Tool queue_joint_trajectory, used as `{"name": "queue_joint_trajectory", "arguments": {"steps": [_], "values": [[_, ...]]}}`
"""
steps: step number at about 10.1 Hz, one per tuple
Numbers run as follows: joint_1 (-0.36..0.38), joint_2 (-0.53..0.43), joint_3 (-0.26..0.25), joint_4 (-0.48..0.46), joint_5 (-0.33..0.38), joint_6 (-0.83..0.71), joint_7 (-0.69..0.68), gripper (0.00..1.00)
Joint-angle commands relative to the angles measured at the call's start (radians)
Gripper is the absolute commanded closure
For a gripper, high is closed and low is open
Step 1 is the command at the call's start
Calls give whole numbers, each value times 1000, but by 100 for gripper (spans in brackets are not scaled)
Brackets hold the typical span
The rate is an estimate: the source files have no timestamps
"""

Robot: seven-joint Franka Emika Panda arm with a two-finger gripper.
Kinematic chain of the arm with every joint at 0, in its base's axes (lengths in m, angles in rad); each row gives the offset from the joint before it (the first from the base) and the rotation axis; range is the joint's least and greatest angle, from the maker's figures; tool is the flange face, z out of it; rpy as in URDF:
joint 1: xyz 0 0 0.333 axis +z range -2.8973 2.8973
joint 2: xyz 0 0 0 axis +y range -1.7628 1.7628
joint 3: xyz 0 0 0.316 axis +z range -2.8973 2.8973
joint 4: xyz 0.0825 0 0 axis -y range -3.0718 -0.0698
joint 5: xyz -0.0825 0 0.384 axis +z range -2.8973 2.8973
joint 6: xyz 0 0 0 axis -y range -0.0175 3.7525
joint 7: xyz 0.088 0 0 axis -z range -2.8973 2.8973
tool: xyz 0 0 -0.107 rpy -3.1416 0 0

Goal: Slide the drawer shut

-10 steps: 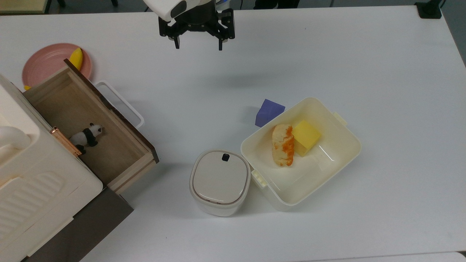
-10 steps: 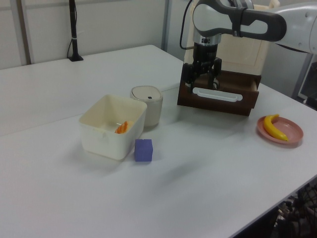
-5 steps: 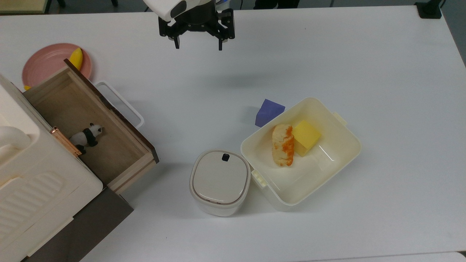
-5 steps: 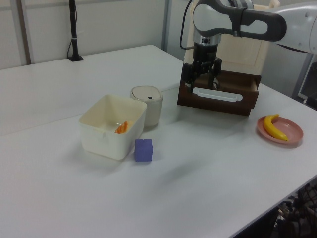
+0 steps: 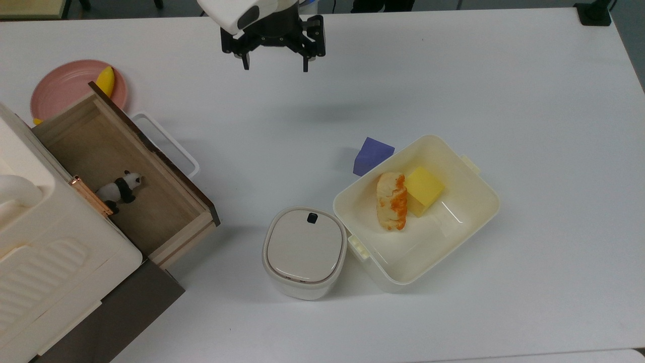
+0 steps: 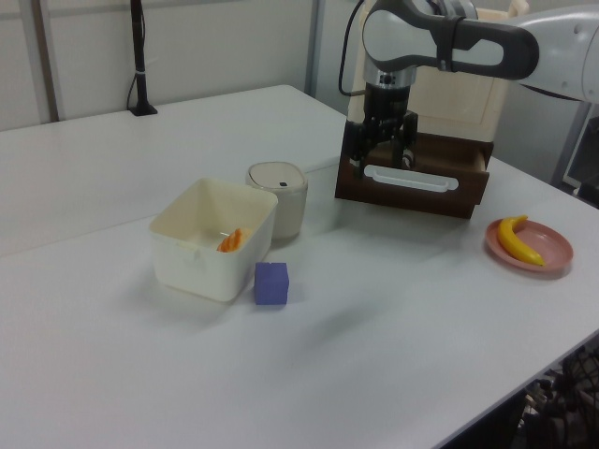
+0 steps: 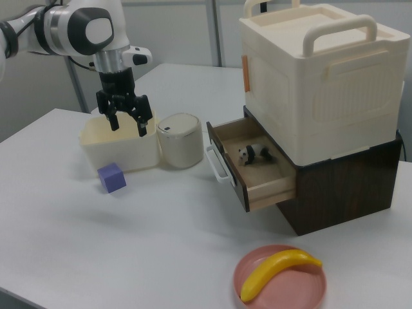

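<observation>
The drawer [image 5: 132, 147] stands pulled out of a dark brown cabinet at the top view's left, a light wooden box with a dark front panel [image 6: 412, 195] and a white loop handle [image 5: 167, 143]. A small panda figure [image 5: 120, 188] lies inside it. My gripper [image 5: 275, 67] hangs open and empty above the table near the top view's upper edge, well off to the right of the handle there. In the left view the gripper [image 6: 382, 161] appears in front of the drawer [image 6: 440, 157]. The right view has the gripper [image 7: 129, 125] far left of the drawer [image 7: 257, 168].
A cream tub [image 5: 473, 201] holding bread and a yellow block sits mid-table, with a purple cube [image 5: 372, 155] and a white lidded bin [image 5: 304, 252] beside it. A pink plate [image 5: 65, 88] with a banana lies behind the drawer. A cream box [image 7: 322, 77] tops the cabinet.
The gripper has sunk very slightly and stays open. The drawer and the other objects have not moved.
</observation>
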State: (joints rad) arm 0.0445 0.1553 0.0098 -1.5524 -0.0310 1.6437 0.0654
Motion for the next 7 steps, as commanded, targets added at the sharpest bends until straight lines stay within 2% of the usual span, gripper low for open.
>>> {"name": "queue_joint_trajectory", "arguments": {"steps": [1,3,4,5,6,7], "values": [[21,24,-2,-23,-4,95,22,0],[17,24,-2,-22,-4,117,50,1],[12,24,-2,-22,0,116,53,26],[11,26,-4,-20,6,117,54,67],[9,26,-7,-20,29,117,63,96],[-4,45,-7,-18,36,122,153,100]]}}
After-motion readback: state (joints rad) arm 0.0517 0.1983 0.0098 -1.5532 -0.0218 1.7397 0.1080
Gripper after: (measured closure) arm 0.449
